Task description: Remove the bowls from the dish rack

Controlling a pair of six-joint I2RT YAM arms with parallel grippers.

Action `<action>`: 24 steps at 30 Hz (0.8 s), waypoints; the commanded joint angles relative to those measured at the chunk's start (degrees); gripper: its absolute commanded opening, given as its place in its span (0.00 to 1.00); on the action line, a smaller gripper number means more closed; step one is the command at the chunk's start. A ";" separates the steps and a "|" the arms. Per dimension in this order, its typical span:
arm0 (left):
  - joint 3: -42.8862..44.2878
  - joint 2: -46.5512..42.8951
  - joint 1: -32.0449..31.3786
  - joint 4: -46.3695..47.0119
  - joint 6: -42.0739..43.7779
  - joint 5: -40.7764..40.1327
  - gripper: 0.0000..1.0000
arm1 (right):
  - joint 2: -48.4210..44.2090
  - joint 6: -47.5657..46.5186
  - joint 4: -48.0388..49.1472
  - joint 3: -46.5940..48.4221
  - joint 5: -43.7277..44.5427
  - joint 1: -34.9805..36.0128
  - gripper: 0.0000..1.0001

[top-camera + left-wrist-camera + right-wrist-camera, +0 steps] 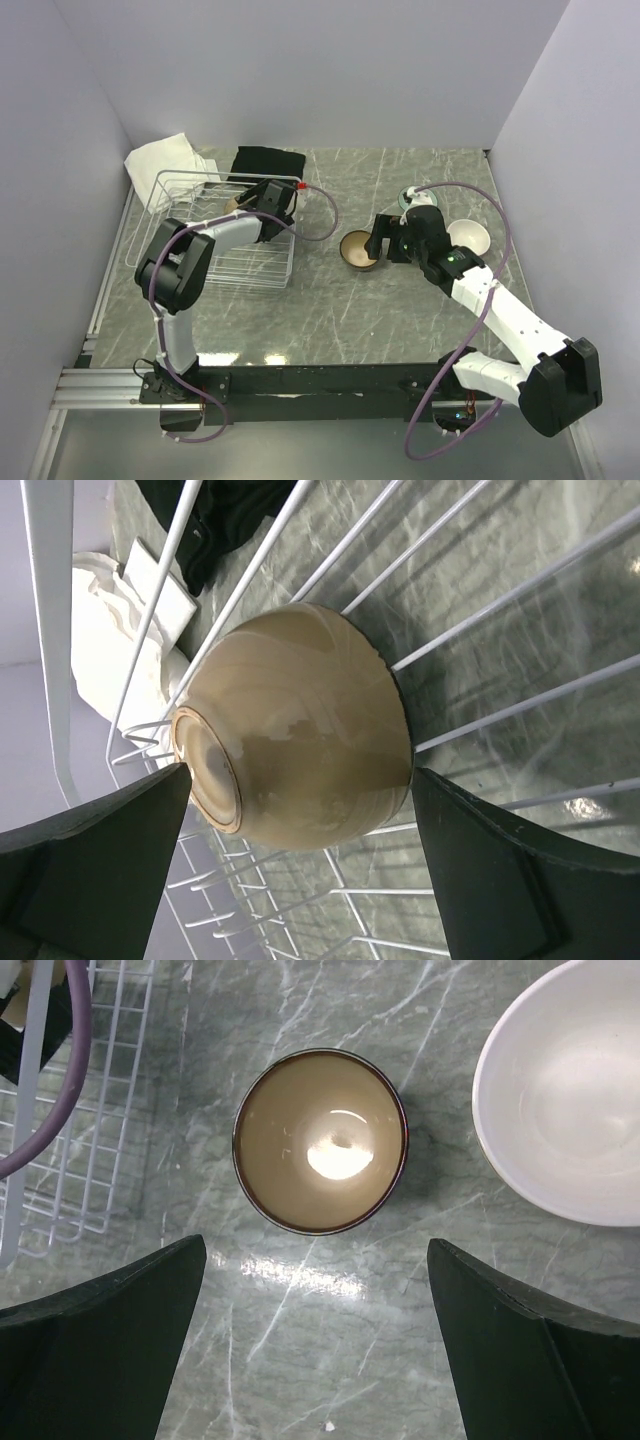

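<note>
The white wire dish rack [215, 255] stands at the left. A beige bowl [300, 730] lies on its side in it, foot ring to the left in the left wrist view. My left gripper [300, 775] is open, one fingertip by the bowl's foot and the other by its rim; the same bowl [232, 204] shows beside that gripper [247, 206] from above. A tan-brown bowl [320, 1140] with a dark rim sits upright on the table. My right gripper [318, 1250] hangs open just short of it, holding nothing. A pale bowl [565, 1090] sits to its right.
A pale teal bowl [408, 199] shows partly behind the right arm. A white cloth [165, 160] and a black cloth [268, 162] lie behind the rack. The rack's corner [80, 1160] and a purple cable [60, 1060] are left of the tan-brown bowl.
</note>
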 commanded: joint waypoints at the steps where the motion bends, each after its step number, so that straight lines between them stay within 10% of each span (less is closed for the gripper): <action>1: -1.33 4.55 -0.32 -4.14 -1.97 -0.45 0.99 | 0.14 -0.61 2.39 2.72 -0.16 -0.01 1.00; 16: 1.22 9.21 -0.94 -6.42 -5.84 -3.53 0.98 | -0.12 -0.88 2.04 2.72 -0.16 -0.01 1.00; 24: 2.10 6.84 -0.94 -8.09 -7.59 -4.58 0.80 | -0.21 -0.52 2.56 2.54 -1.66 -0.01 1.00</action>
